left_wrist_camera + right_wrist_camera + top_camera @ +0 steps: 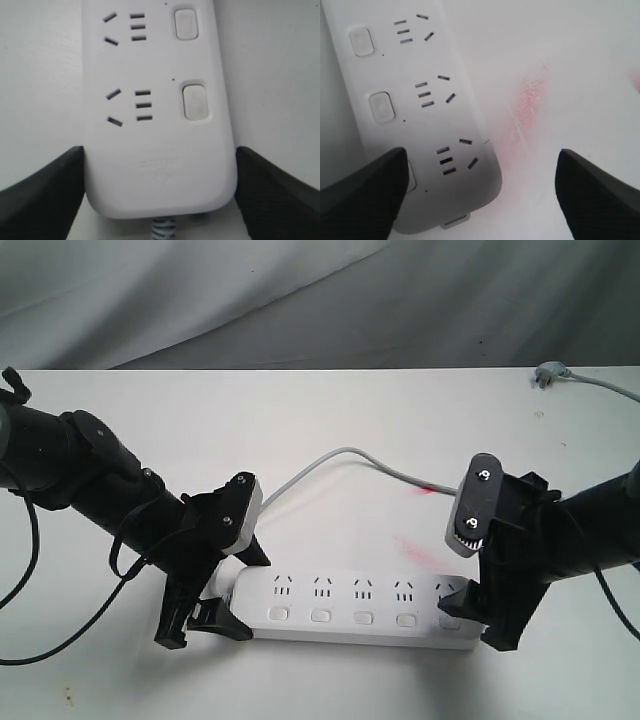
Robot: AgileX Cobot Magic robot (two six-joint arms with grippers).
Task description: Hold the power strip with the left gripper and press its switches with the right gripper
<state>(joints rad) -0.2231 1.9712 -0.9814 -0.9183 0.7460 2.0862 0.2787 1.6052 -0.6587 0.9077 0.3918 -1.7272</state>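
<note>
Now the power strip lies flat on the white desk, close to the near edge and a bit toward the right side. It runs along that edge. Its five switches sit in a row on the side nearest the edge, one by each set of holes. The left gripper is at the left end of the strip, where the cord comes out. Its two black fingers press on the two long sides of the strip, so it is holding that end. The right gripper is at the other end, and its jaws are spread wide. One finger is over the last switch and hides part of it, but I cannot tell if it is pushing down. The other finger is over the bare desk beside the strip. The grey cord bends away across the desk to a plug near the far right corner. Some pink marks are on the desk just behind the strip.
</note>
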